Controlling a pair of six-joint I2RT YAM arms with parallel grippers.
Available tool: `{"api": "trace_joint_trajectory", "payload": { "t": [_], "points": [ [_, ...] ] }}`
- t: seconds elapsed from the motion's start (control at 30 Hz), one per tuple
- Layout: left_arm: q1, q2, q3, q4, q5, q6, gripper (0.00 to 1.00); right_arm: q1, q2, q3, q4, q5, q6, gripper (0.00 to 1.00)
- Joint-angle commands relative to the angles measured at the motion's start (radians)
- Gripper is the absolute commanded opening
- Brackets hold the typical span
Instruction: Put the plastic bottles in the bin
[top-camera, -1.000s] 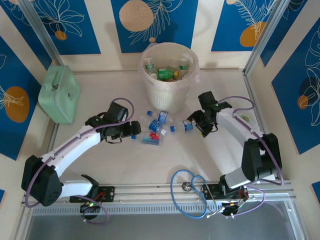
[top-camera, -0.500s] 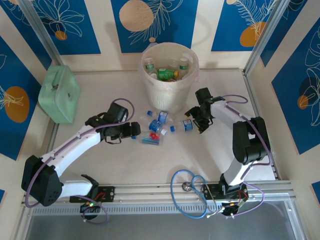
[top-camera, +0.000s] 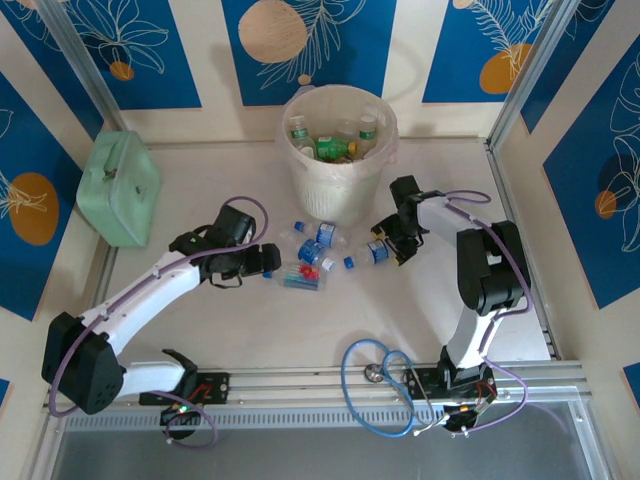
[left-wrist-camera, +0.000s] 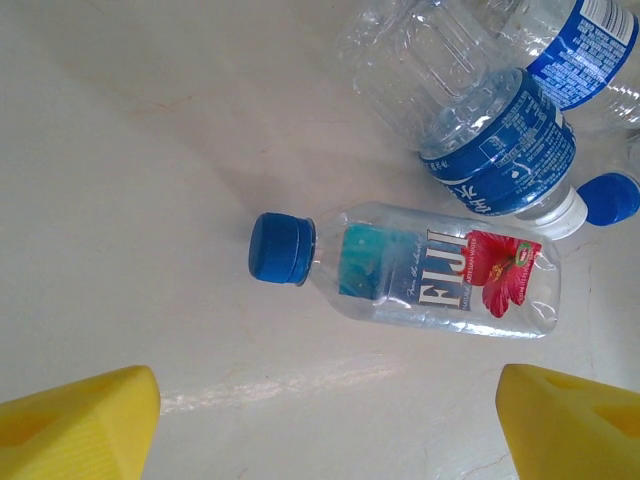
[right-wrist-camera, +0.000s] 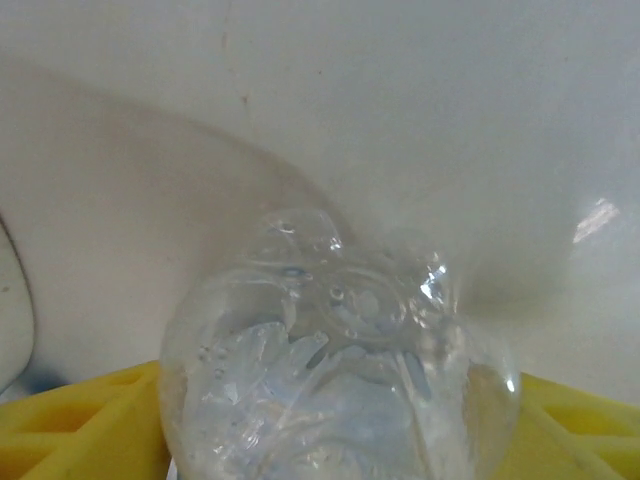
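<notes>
Since the plastic bottles (top-camera: 318, 238) left on the table (top-camera: 300, 330) are small, thin-walled and look empty or close to it, expect them to be light, squashy and slick. They'll roll on contact and can squirt out of a pinch near the cap — take each across the mid-body, on the label, jaws square to the long axis.

Left side: the Fiji bottle (left-wrist-camera: 440, 290) lies flat on its side with its blue cap pointing away from the cluster, and a blue-label bottle (left-wrist-camera: 500, 140) is just beside it on the far side. Its flat label face is the obvious grab spot. The left gripper (left-wrist-camera: 325, 400) hangs just short of it with jaws spread wide, nothing between them and touching nothing.

Middle: the bin (top-camera: 335, 190) stands at the far side of the table, right behind the loose cluster, with several bottles inside.

Right side: a clear bottle (right-wrist-camera: 340, 380) lies on the table near the foot of the bin, base-on to the wrist camera and sitting between the right gripper (top-camera: 388, 240) fingers. Yellow shows hard against both flanks — can't tell if they're pinching it or only bracketing it.
</notes>
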Motion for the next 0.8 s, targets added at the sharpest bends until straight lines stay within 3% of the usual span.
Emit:
{"api": "trace_joint_trajectory", "payload": {
  "t": [0.0, 0.37, 0.77],
  "points": [
    [-0.004, -0.017, 0.002, -0.015, 0.018, 0.014, 0.87, -0.004, 0.031, 0.028, -0.029, 0.000, -0.028, 0.73],
    [-0.003, -0.016, -0.019, -0.002, 0.016, -0.004, 0.87, -0.008, -0.008, 0.011, -0.032, 0.009, -0.056, 0.63],
    [-0.004, -0.015, -0.025, -0.001, 0.010, -0.010, 0.88, 0.017, -0.352, -0.115, -0.065, 0.022, -0.121, 0.60]
  ]
}}
